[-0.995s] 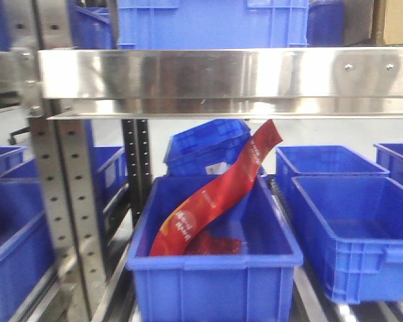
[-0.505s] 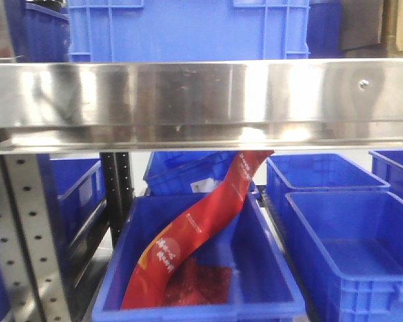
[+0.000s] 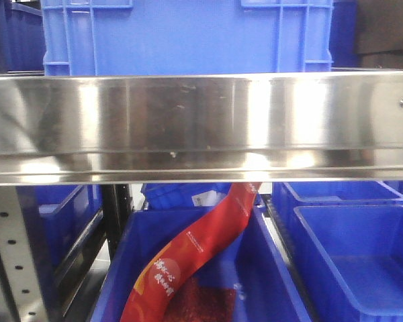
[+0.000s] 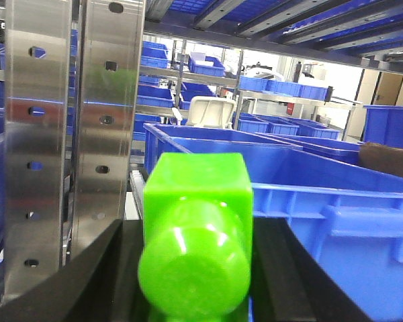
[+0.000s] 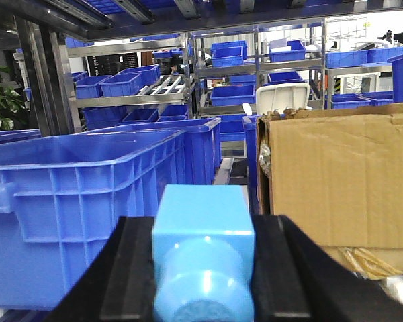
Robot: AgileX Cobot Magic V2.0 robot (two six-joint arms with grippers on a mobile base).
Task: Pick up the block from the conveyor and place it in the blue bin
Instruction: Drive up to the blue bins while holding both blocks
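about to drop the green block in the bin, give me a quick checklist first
1. Block held by left gripper: ok, clamped in it.
2. Bin ahead of left gripper: ok, its wall stands just beyond the block.
3. Block above the bin's rim: cannot tell from the wrist view.
4. Clearance from the steel upright beside it: cannot tell.
5. Right gripper free: not ok, it holds a light blue block.
6. Front view of the arms: not ok, a shelf beam fills it.
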